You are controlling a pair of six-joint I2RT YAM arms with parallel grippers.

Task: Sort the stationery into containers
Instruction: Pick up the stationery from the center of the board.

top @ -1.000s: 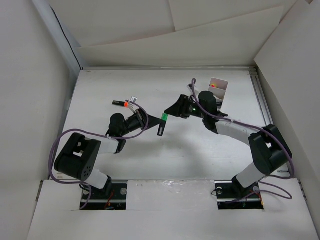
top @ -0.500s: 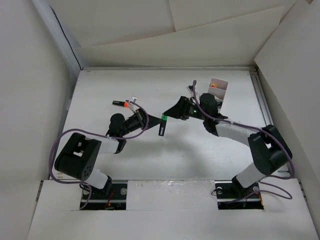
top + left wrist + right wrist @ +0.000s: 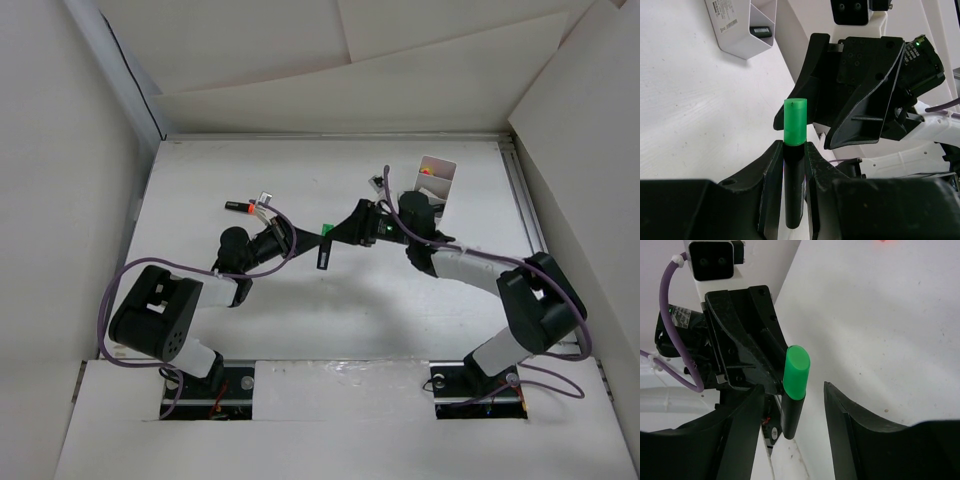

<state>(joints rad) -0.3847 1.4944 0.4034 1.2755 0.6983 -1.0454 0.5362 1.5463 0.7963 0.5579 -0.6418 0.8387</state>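
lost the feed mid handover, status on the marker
left jaws shut on green-capped marker. right jaws open, straddling its cap, no grip yet. nothing seen in the way.

The top camera looked steeply down from above and behind the arm bases, far enough off to take in the whole table (image 3: 400, 310). Each wrist camera sat close behind its own fingers (image 3: 772, 185) (image 3: 740, 430), the two facing each other. All three views shared the green-capped marker (image 3: 325, 231) (image 3: 794, 122) (image 3: 796, 372), between the left gripper (image 3: 782, 395) fingers and just ahead of the right gripper (image 3: 802, 134) fingers.
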